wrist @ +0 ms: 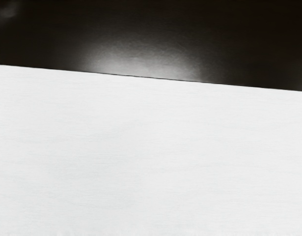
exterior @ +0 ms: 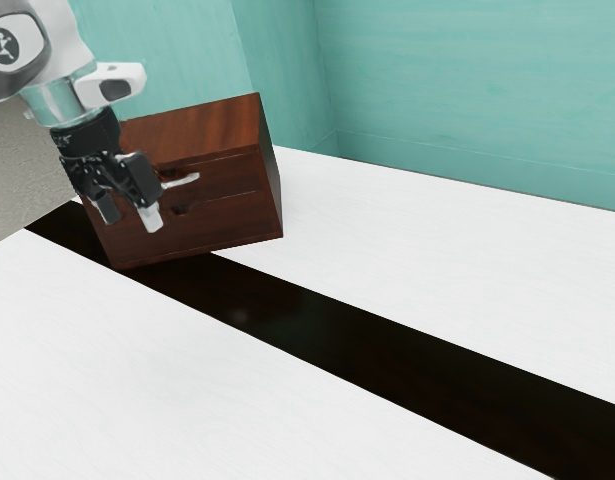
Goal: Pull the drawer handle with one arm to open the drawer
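A dark brown wooden drawer box (exterior: 212, 150) stands on the table at the exterior view's upper left. Its front face carries a small silver handle (exterior: 183, 181) sticking out toward the camera. My gripper (exterior: 128, 214) hangs in front of that face, just to the exterior view's left of the handle and slightly lower. Its two white-tipped fingers (exterior: 150, 219) stand apart with nothing between them, so the gripper is open. No finger touches the handle. The drawer front looks flush with the box.
The table top is white (exterior: 437, 260) with a glossy black strip (exterior: 387, 350) running diagonally across it; the box rests on the strip's far end. Teal walls (exterior: 467, 70) close the back. The wrist view looks down on white surface (wrist: 151, 162) meeting the black strip (wrist: 151, 34).
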